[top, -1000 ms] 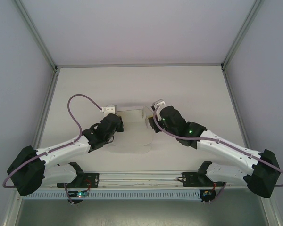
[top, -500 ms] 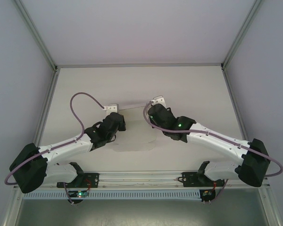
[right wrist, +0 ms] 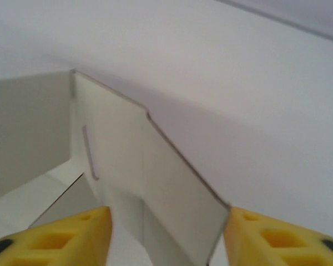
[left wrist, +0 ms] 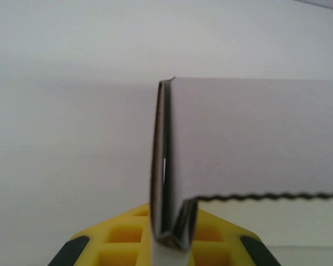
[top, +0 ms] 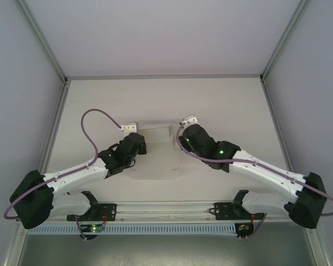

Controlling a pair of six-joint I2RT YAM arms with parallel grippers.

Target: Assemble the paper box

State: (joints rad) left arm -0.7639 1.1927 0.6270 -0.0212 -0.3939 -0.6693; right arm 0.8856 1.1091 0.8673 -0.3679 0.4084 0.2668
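The paper box is a white, partly folded sheet in the middle of the table, between the two arms. My left gripper is at its far left corner. In the left wrist view the left gripper is shut on a doubled upright wall of the paper box, pinched between the yellow fingers. My right gripper is at the box's far right corner. In the right wrist view the right gripper is open, and a slanted side flap of the paper box stands loosely between its fingers.
The white table is fenced by metal frame rails on the left, right and far sides. A purple cable loops above the left arm. Both arm bases sit on the near rail.
The right gripper, pinched shut half a second ago further left at the box's right wall, has opened and shifted slightly right. The left gripper has kept its hold.
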